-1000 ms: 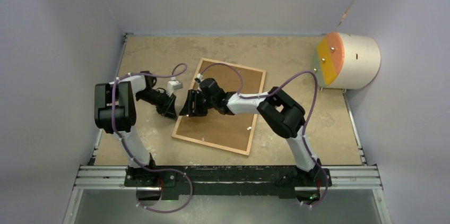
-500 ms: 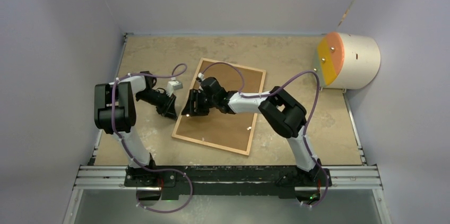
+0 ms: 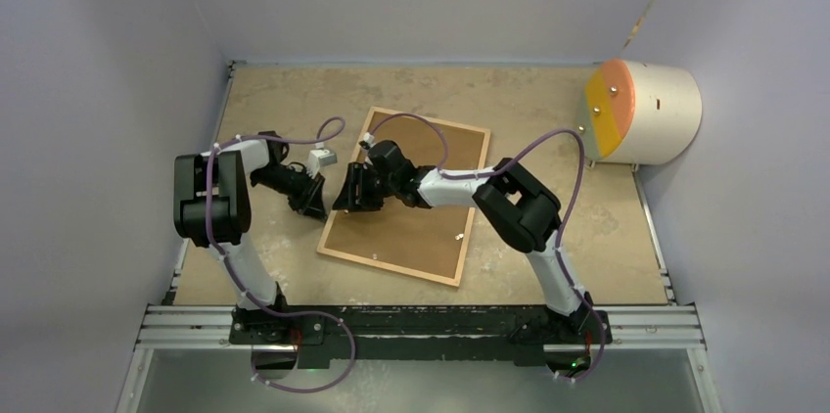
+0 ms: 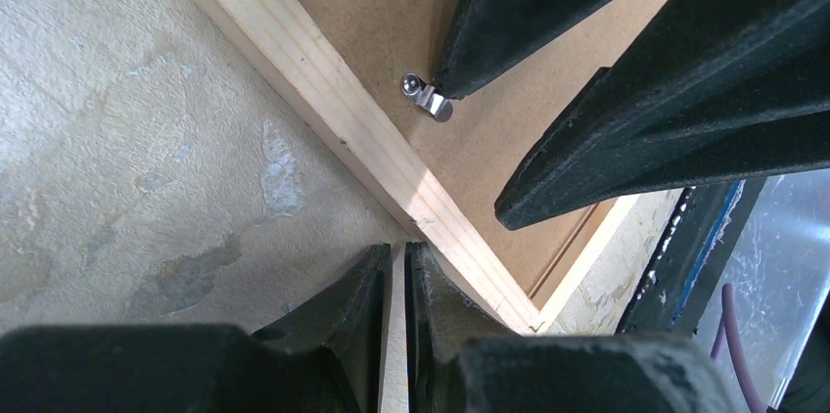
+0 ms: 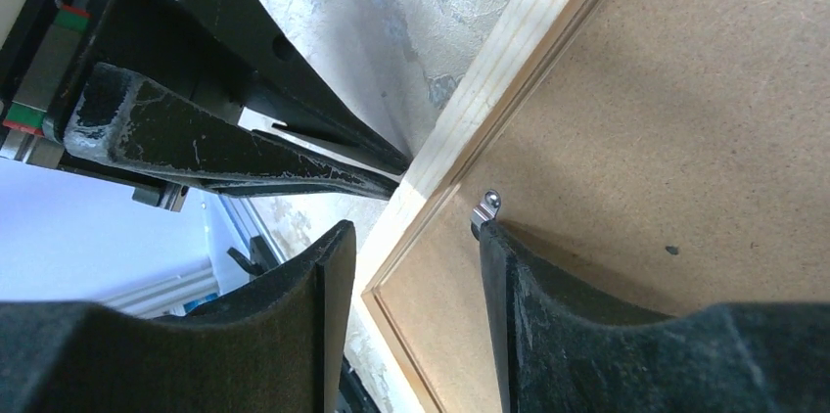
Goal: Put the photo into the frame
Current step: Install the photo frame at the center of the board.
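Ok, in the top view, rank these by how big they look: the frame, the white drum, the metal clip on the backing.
1. frame: clearly the largest.
2. drum: well smaller in outline. It stands taller, so nearer the camera, yet it still looks smaller.
3. clip: a tiny speck.

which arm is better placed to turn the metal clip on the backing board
Right. The right gripper is open, one fingertip right beside the clip; the left gripper is shut, outside the frame edge.
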Robot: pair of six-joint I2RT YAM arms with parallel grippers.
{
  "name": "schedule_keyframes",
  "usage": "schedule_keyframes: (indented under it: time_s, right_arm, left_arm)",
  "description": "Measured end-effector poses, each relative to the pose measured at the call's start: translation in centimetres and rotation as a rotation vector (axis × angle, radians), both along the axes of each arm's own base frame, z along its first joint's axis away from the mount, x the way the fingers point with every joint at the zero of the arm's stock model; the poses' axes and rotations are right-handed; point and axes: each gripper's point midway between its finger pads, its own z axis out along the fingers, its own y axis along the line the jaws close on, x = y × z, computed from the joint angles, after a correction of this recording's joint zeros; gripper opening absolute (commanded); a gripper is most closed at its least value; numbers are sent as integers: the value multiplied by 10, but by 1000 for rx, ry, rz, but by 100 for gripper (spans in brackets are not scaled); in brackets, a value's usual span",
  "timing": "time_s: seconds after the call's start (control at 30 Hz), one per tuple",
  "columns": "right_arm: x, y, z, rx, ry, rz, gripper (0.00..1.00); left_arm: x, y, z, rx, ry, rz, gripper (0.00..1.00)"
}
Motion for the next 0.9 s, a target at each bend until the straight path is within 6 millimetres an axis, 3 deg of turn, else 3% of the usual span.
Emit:
schedule_keyframes:
  time_s: [0.6, 0.9]
  right_arm:
    - [0, 7, -2, 31, 93, -53, 51]
    - [3, 10, -4, 21, 87, -121, 45]
  left_arm:
    - [0, 1, 0, 4, -3, -1, 15]
    - [0, 2, 1, 16, -15, -4, 15]
